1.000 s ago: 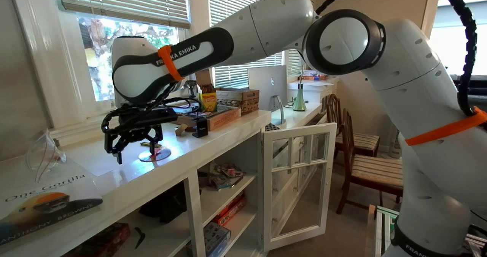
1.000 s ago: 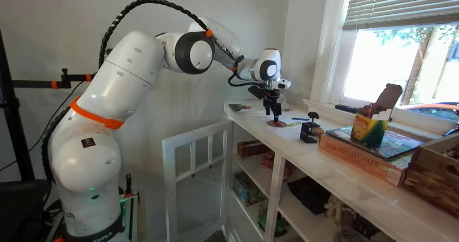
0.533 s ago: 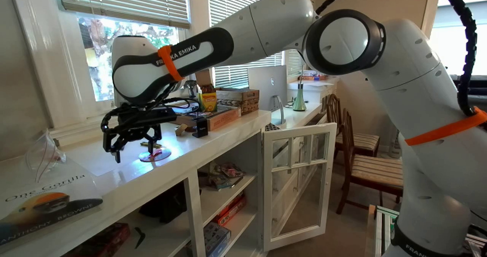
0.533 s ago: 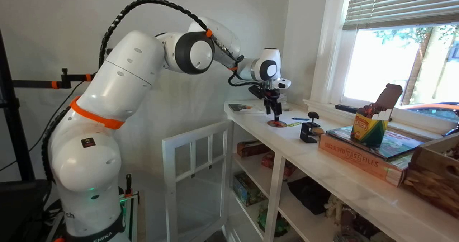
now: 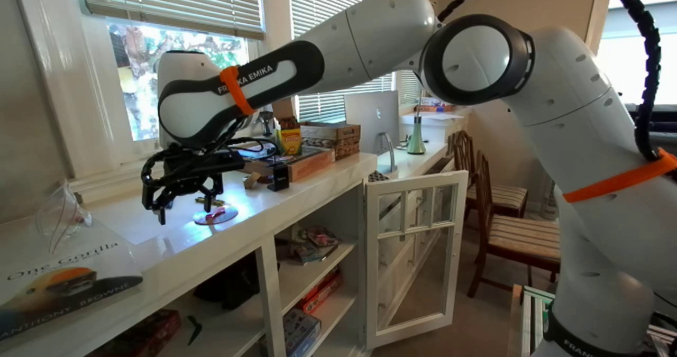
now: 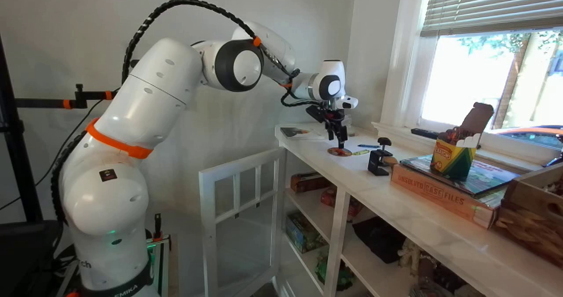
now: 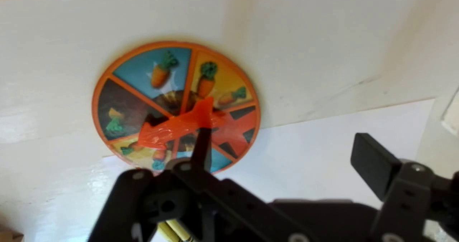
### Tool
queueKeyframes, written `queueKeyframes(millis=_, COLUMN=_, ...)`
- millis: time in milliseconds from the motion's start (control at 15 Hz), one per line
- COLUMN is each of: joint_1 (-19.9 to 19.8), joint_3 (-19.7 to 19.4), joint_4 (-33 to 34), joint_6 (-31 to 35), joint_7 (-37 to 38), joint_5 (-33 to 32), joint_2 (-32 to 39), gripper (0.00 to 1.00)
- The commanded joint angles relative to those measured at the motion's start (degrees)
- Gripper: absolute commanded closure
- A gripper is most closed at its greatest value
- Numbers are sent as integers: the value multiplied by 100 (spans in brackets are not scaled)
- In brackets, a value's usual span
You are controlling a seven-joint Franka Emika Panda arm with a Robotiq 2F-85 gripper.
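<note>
An orange-rimmed disc (image 7: 184,95), centre left of the wrist view, shows wedges of blue, yellow, brown and red patterned with orange carrots (image 7: 159,76), its pointer (image 7: 172,129) red-orange. The gripper (image 7: 283,147) is black, the paper (image 7: 315,152) white. Yellow and green mark a crayon box (image 6: 455,156) at right in an exterior view; stripes line a tan chair seat (image 5: 521,235), lower right in an exterior view.

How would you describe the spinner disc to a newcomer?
Above the white countertop, find the open gripper. Under one side of it lies the spinner disc; unlike nearby yellow crayons, it is round, with carrot pictures and a red pointer.
</note>
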Motion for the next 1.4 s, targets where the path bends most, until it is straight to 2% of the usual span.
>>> queueKeyframes(millis=0, joint_1=4, joint_3=-2, joint_4=-157, joint_6=286, joint_7=-10, joint_5=54, joint_2=-26, gripper=0)
queueKeyframes(millis=1333, joint_1=44, joint_3=20, joint_4=-179, joint_6=24, joint_7=-77, joint_5=23, joint_2=-83, gripper=0)
